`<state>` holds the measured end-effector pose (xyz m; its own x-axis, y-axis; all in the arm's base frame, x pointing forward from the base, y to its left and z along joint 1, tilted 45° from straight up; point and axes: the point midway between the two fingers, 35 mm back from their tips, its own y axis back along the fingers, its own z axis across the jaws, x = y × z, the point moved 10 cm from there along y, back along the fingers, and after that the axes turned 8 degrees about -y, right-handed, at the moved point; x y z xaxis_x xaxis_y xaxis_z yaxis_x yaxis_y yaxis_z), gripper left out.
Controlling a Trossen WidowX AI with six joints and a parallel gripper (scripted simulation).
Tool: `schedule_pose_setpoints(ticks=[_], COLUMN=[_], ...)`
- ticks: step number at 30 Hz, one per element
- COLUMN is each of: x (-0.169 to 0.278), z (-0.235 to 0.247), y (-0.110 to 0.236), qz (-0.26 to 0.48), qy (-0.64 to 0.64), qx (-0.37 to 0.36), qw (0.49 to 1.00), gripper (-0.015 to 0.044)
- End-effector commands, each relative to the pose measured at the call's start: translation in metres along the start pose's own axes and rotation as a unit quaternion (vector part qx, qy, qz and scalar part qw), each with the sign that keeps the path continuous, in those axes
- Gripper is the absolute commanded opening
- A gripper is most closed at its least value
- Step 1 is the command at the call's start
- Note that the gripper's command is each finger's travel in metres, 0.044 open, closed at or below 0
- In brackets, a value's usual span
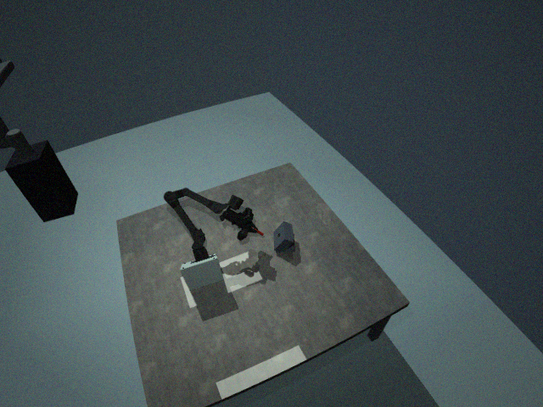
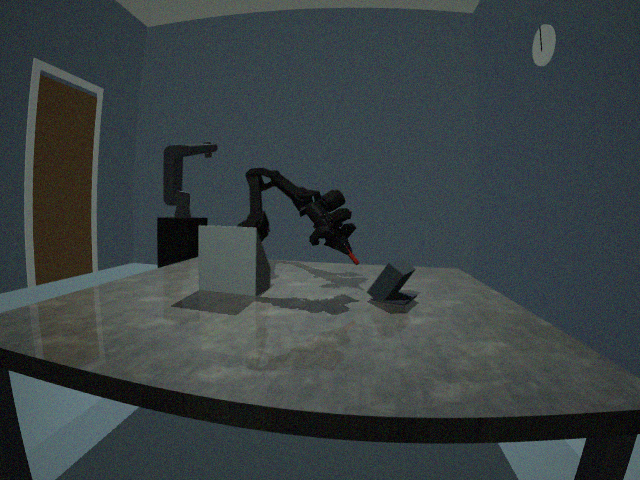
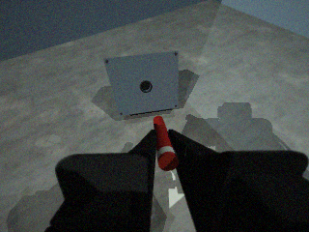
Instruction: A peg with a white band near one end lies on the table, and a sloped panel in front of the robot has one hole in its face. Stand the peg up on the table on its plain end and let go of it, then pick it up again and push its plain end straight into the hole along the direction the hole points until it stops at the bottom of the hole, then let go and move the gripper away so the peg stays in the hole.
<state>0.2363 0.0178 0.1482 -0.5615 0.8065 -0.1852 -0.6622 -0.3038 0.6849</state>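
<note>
On a mottled grey table [image 2: 361, 361], blue-walled room, end effector [image 3: 164, 145] clamped on red peg [image 3: 162, 137].

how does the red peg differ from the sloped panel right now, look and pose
The peg is a slim red cylinder with a white band near its rear end; the sloped panel is a flat grey square with one dark hole.

The peg is off the table, clamped in the gripper; the panel sits on the table.

The peg's plain tip points toward the panel and stops short of it; the panel's hole has nothing in it.

Both are tilted rather than upright.
</note>
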Motion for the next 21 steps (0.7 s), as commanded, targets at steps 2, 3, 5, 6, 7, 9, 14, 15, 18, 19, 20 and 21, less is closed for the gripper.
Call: schedule_pose_setpoints(ticks=[2, 3, 5, 6, 7, 9, 14, 15, 18, 19, 20, 21], x=[-0.001, -0.001, -0.002, -0.002, -0.003, -0.003, -0.004, -0.005, -0.005, -0.006, -0.006, -0.006], z=[0.000, 0.000, 0.001, 0.001, 0.001, 0.001, 0.002, 0.002, 0.003, 0.003, 0.003, 0.003], y=[-0.005, -0.006, -0.007, -0.008, -0.009, -0.011, -0.016, -0.017, -0.019, -0.020, -0.021, -0.022], qz=[-0.006, -0.008, -0.010, -0.011, -0.013, -0.015, -0.021, -0.022, -0.026, -0.027, -0.028, -0.029], qy=[-0.007, -0.008, -0.010, -0.011, -0.012, -0.014, -0.019, -0.020, -0.023, -0.024, -0.025, -0.026], qx=[-0.002, -0.003, -0.004, -0.005, -0.006, -0.008, -0.012, -0.013, -0.016, -0.017, -0.017, -0.018], qw=[1.000, 1.000, 1.000, 1.000, 1.000, 1.000, 1.000, 0.999, 0.999, 0.999, 0.999, 0.999], gripper=[0.0000, 0.0000, 0.0000, 0.0000, 0.0000, 0.0000, 0.0000, 0.0000, 0.0000, 0.0000, 0.0000, 0.0000])
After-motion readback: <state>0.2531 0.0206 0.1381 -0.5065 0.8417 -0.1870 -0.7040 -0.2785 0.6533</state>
